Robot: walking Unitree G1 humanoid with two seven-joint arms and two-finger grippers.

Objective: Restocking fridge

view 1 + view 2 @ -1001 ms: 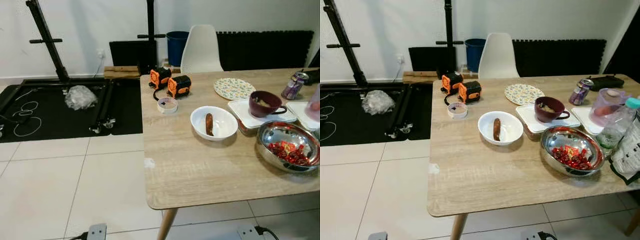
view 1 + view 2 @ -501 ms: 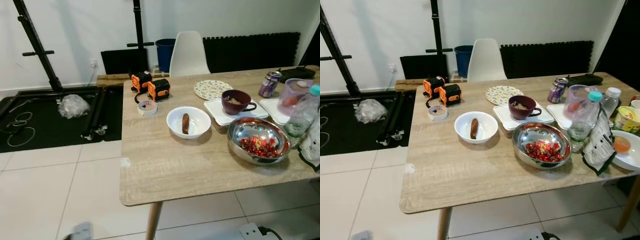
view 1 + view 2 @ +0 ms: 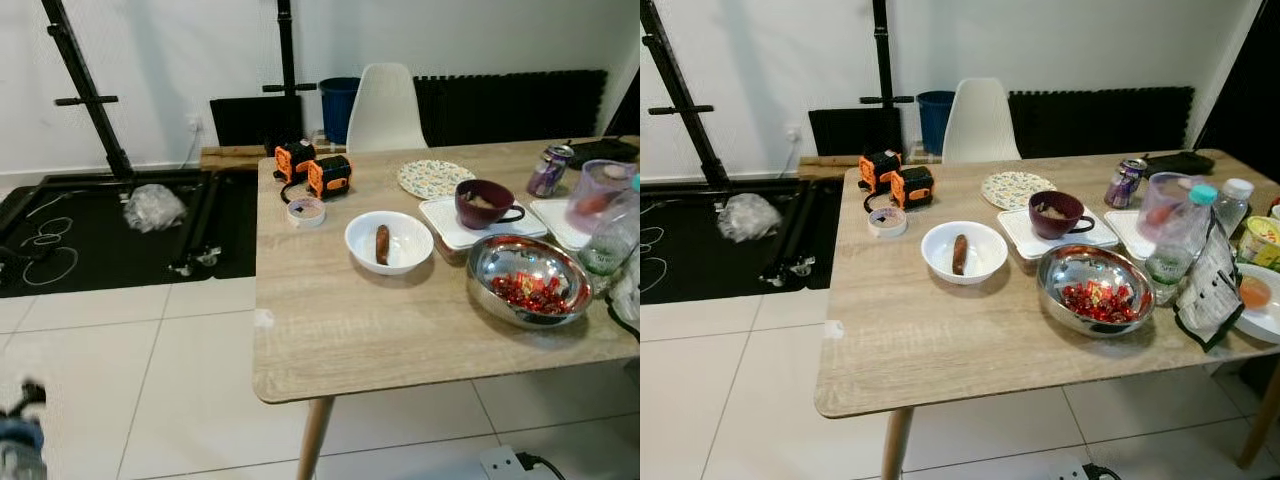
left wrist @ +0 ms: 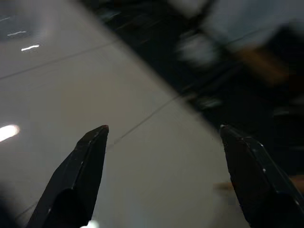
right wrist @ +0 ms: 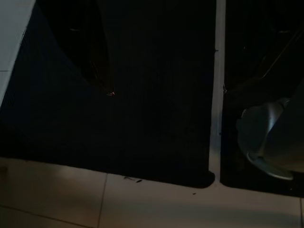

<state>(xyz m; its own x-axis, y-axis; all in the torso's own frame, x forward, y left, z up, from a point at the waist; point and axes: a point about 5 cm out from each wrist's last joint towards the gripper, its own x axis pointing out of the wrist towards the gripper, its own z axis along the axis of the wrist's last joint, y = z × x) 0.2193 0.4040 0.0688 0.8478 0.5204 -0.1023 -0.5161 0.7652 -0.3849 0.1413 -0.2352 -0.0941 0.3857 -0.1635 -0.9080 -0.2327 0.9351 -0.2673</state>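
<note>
I see the white tiled floor (image 3: 730,380) across the bottom of the frame, and at the lower left of the left eye view a blurred bit of my left arm (image 3: 18,440) on the move. In the left wrist view the left gripper (image 4: 164,137) points at the pale tiles, its fingers (image 4: 90,152) spread wide apart with nothing between them. The right wrist view is very dark; I make out a black mat (image 5: 142,109) meeting tile, and I cannot tell how the right gripper's fingers stand.

The wooden desk (image 3: 930,350) fills the middle and right of the frame. Nearest on it, right of centre, sits a steel bowl (image 3: 1095,290) of red pieces. At the right edge a dark pouch (image 3: 1208,290) leans beside a white plate (image 3: 1260,305) with something orange on it, and a clear bottle (image 3: 1175,235) with a teal cap stands just behind the bowl. At centre, a white bowl (image 3: 964,252) holds one brown sausage (image 3: 959,254). Behind the steel bowl a maroon mug (image 3: 1058,213) rests on a white square tray (image 3: 1040,235). Farther right I see a pink-tinted jug (image 3: 1165,205) and a purple can (image 3: 1126,182). A patterned plate (image 3: 1017,189) lies behind the mug. Toward the upper left of the desk are a tape roll (image 3: 887,221) and two orange-and-black tools (image 3: 898,180).

Beyond the desk stand a white chair (image 3: 980,122), a blue bin (image 3: 935,118) and a black rack (image 3: 680,100) over a black floor mat (image 3: 700,250) at the upper left.
</note>
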